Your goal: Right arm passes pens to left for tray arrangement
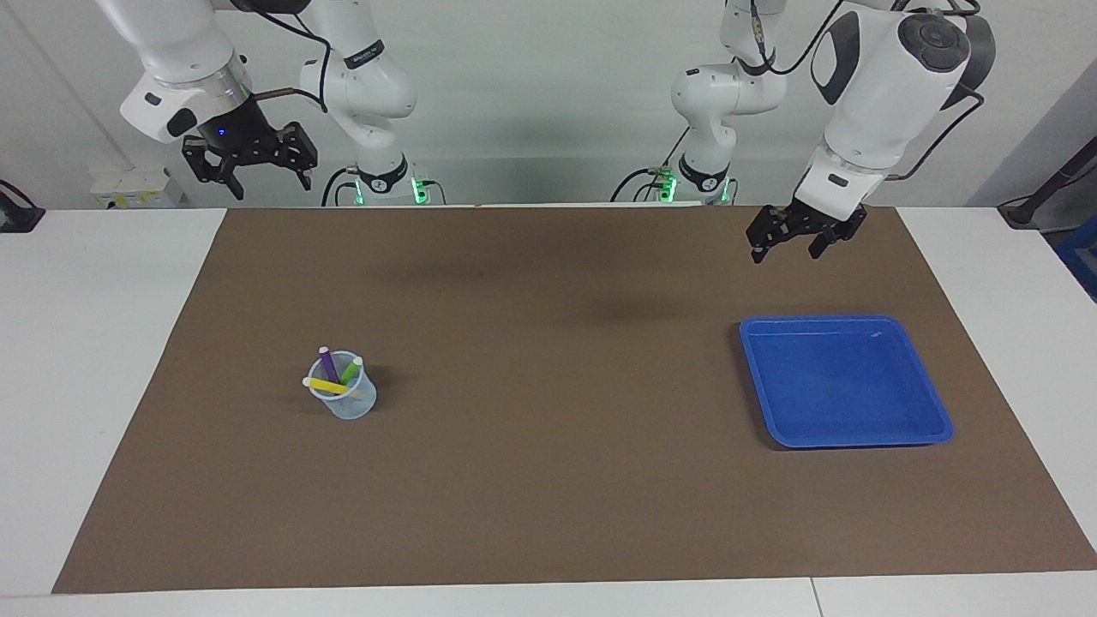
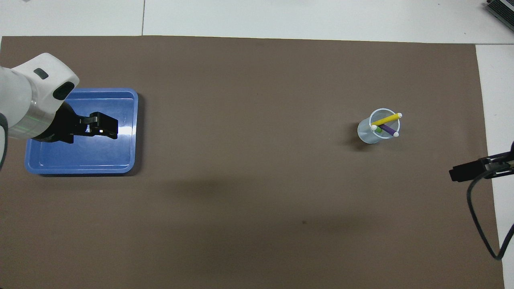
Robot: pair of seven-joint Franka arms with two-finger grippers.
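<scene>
Three pens [image 1: 332, 374], green, purple and yellow with pale caps, stand together in a small translucent cup [image 1: 353, 401] on the brown mat toward the right arm's end. In the overhead view the pens [image 2: 385, 123] lean across the cup [image 2: 370, 135]. The blue tray [image 1: 857, 441] lies bare at the left arm's end. My right gripper [image 1: 267, 184], with its blue light on, hangs open high over the mat's corner, well apart from the cup. The left gripper [image 1: 784, 253] hangs open in the air by the tray [image 2: 100, 158], holding nothing.
The brown mat [image 1: 548, 480] covers most of the white table [image 1: 86, 343]. A loose black cable [image 2: 478, 216] loops down from the right gripper [image 2: 461, 173] at the mat's edge. From overhead, the left gripper [image 2: 102, 126] covers part of the tray.
</scene>
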